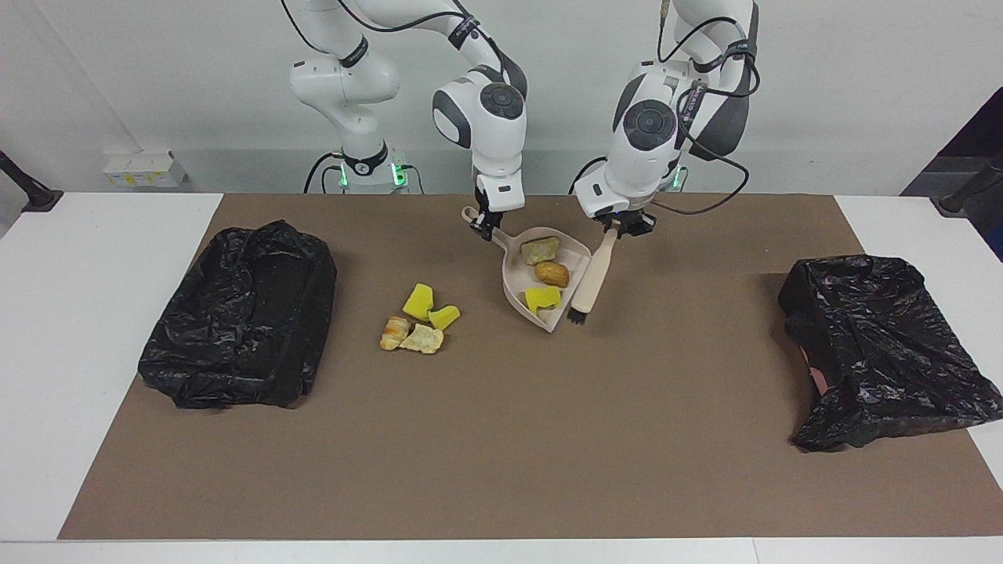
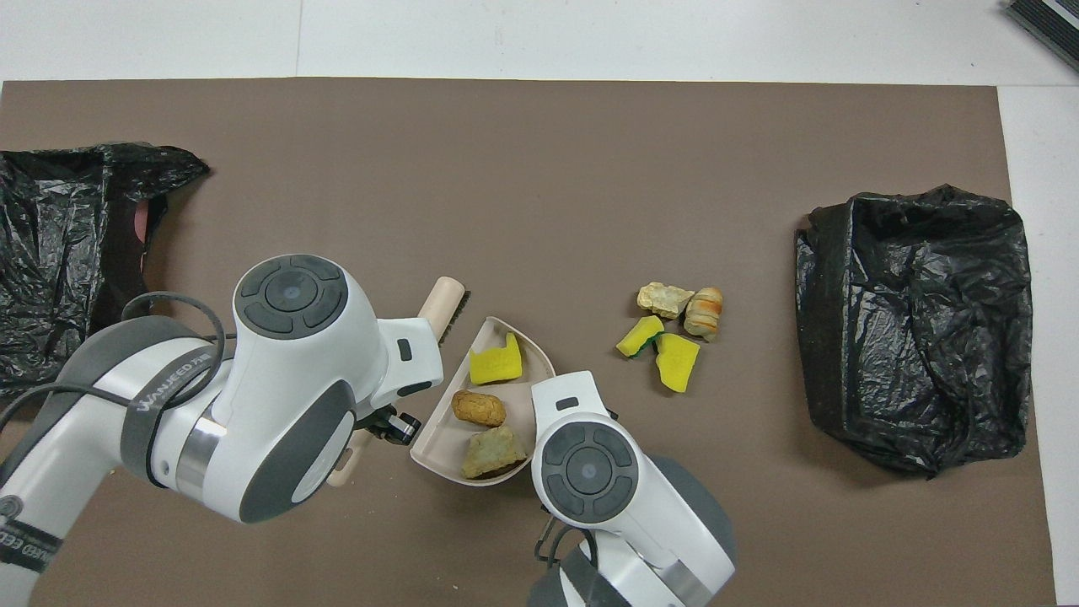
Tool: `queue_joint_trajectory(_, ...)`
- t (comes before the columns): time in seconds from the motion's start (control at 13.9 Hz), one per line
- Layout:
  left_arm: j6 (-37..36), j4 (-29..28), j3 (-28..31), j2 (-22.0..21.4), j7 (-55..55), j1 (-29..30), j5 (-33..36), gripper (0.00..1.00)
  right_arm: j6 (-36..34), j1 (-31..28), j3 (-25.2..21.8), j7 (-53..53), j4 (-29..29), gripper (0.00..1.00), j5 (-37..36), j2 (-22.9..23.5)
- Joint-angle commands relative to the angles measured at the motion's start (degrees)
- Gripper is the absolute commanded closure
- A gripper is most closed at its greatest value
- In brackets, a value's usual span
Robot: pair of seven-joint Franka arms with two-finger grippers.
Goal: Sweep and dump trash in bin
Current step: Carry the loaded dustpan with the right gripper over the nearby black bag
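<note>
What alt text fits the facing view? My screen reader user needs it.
The right gripper holds a beige dustpan carrying three trash bits; the left gripper holds a brush beside it. Four more bits lie on the mat between the pan and a black bin.

White table (image 1: pixel 94 329) covered by a brown mat (image 1: pixel 501 439), on it lay a beige dustpan (image 1: pixel 519 291), four loose trash bits (image 1: pixel 418 319) beside it, black bin bags (image 1: pixel 239 313) at both ends.

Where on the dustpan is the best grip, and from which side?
Grip the dustpan by its short handle stub at the end nearest the robots, coming from above, as the right gripper does. The open mouth faces away and the pan holds trash.
</note>
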Motion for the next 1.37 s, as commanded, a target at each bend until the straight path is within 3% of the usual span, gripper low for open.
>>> queue_joint_trajectory(0.0,-3.8,-0.4,0.9,-2.7,-11.8,0.5,-0.8,1.0,-0.9,-0.4,0.2,-2.5,0.4,1.0,0.8,-0.6)
queue_joint_trajectory(0.29,-1.9,-2.3,0.9,-3.9,-21.8,0.4,-5.1,1.0,-5.7,-1.4,-2.8,-9.4,1.5,1.0,0.6,-5.4)
queue_joint_trajectory(0.43,4.1,-8.4,0.7,-7.4,-23.6,-0.1,-5.9,1.0,-8.5,-1.4,-8.7,-16.2,2.3,1.0,0.6,-8.8)
queue_joint_trajectory(0.65,8.8,-14.8,-0.6,-11.5,-23.8,-0.3,-10.2,1.0,-13.4,-1.3,-21.1,-29.8,4.8,1.0,1.5,-12.0)
queue_joint_trajectory(0.86,12.4,-18.8,-9.8,-12.0,-28.2,-0.3,-12.2,1.0,-20.9,-1.6,-33.0,-40.1,9.5,1.0,-0.1,-13.1)
queue_joint_trajectory(1.08,18.3,-21.5,-17.3,-12.3,-33.9,-0.3,-15.3,1.0,-20.3,-1.6,-45.9,-53.2,10.2,1.0,-3.8,-13.2)
queue_joint_trajectory(1.29,20.4,-24.5,-24.1,-12.4,-36.2,-0.3,-16.6,1.0,-16.9,-1.6,-51.5,-59.1,10.3,1.0,-15.1,-13.1)
